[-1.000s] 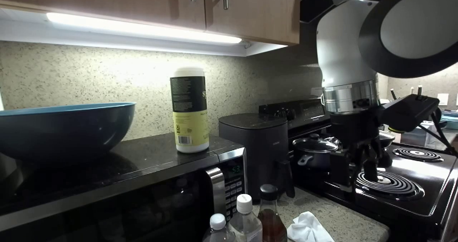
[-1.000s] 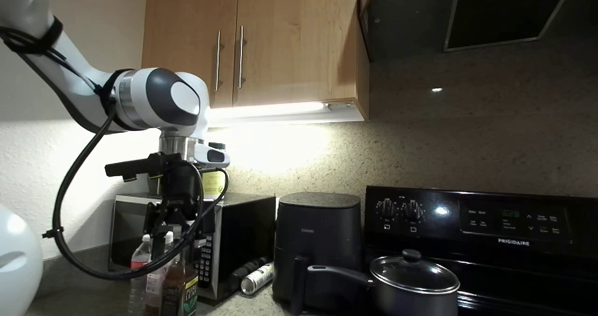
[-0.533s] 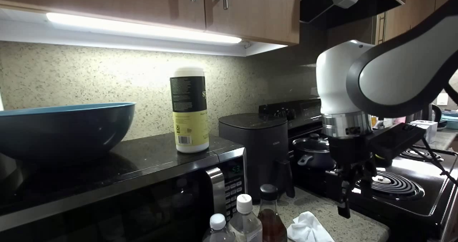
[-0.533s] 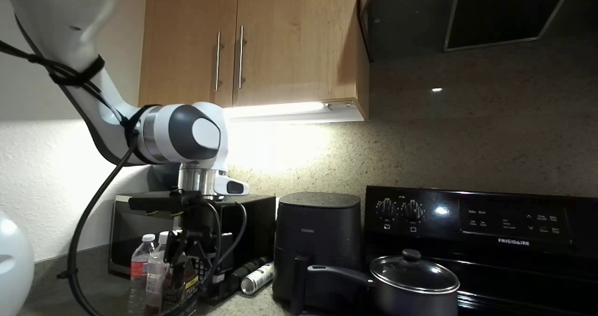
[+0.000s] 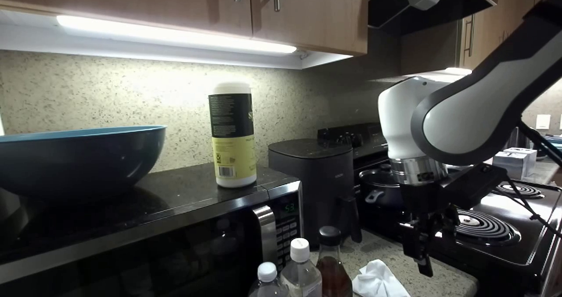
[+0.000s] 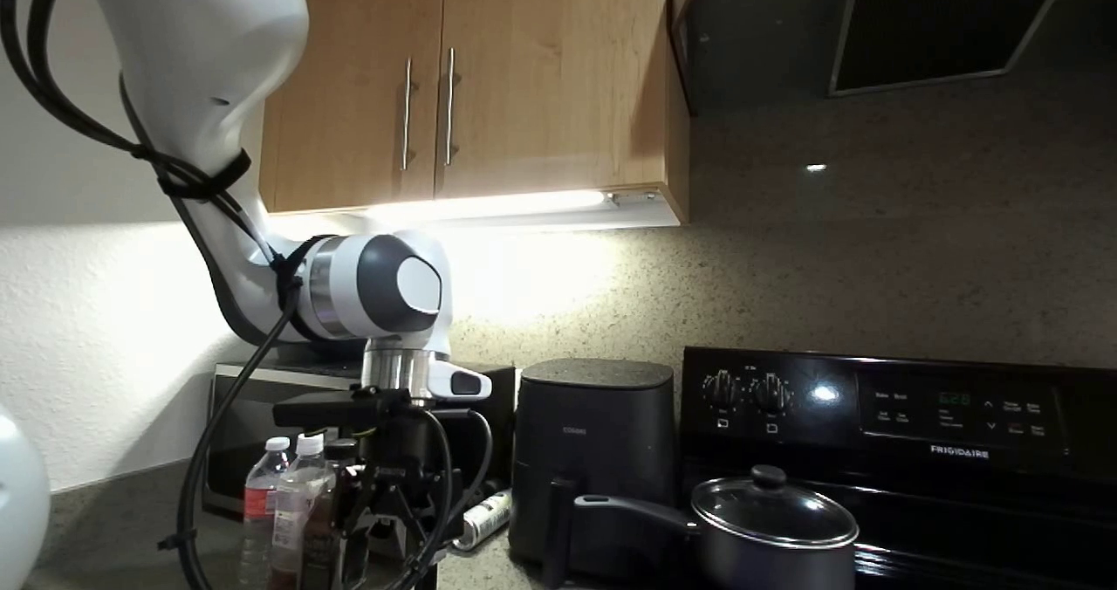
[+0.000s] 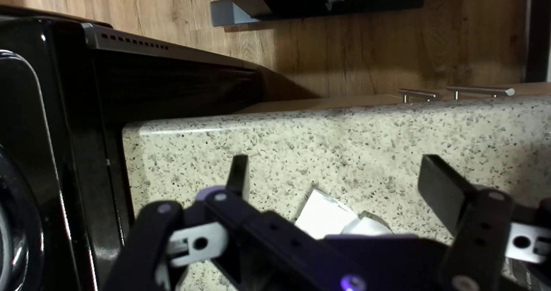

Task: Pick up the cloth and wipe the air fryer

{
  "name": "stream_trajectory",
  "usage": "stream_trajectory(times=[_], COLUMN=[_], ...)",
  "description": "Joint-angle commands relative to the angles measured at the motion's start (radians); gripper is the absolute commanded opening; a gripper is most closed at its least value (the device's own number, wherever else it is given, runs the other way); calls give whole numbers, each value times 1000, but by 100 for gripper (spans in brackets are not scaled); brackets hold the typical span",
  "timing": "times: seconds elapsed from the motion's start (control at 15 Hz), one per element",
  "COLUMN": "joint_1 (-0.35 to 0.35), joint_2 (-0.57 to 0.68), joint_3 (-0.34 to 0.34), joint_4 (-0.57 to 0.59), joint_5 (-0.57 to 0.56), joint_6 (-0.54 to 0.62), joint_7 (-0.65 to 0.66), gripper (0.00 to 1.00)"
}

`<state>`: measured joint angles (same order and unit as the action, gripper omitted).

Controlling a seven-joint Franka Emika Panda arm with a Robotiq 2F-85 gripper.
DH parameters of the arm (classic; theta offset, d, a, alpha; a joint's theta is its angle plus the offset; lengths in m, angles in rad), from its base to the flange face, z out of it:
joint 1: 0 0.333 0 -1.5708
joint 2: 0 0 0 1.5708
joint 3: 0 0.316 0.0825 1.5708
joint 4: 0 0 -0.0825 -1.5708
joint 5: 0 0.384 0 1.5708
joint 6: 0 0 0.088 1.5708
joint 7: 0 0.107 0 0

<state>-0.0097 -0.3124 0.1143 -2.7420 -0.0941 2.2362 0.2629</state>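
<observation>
You have the cloth [image 5: 378, 280] on the counter [image 7: 335, 144] in front of the fryer [image 6: 602, 468]: white, crumpled into soft folds, with a flat, straight-edged corner showing in the wrist view. Your gripper [image 7: 338, 179] hangs above that speckled counter, also in front of the fryer, its fingers [image 7: 443, 194] spread wide and nothing held between them. The fryer is a rounded, matte dark box with an upright handle, and its small mark seems to read COSORI. As you face that mark, the stove [image 6: 820, 450] is to the fryer's right, glossy black, with FRIGIDAIRE in white letters and faint green digits that look like 6:28. On it sits a pot [image 6: 777, 564] with a glass lid, its handle turned toward the fryer. To the fryer's left you have the microwave [image 5: 186, 187], a green 53 lit above its keypad; between them a can [image 6: 485, 520] lies on its side, its print too small to read. Ahead and left of the fryer stand three bottles [image 5: 303, 284]: two clear with white caps, one red-labelled, and one with reddish-brown liquid and a black cap. On the microwave are a black-and-yellow canister [image 5: 232, 134], barcode showing, and a round bowl [image 5: 83, 161], dark outside and blue within
</observation>
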Motion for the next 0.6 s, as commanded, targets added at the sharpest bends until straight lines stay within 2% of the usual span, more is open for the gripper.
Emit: stream_trajectory(times=[0.0, 0.27, 0.53], joint_1=[0, -23, -16], joint_2=[40, 193, 344], joint_3=[-17, -61, -90], joint_4=[18, 94, 216], joint_5=[4, -34, -86], joint_6=[18, 126, 160], joint_7=[-6, -68, -133], gripper=[100, 100, 100])
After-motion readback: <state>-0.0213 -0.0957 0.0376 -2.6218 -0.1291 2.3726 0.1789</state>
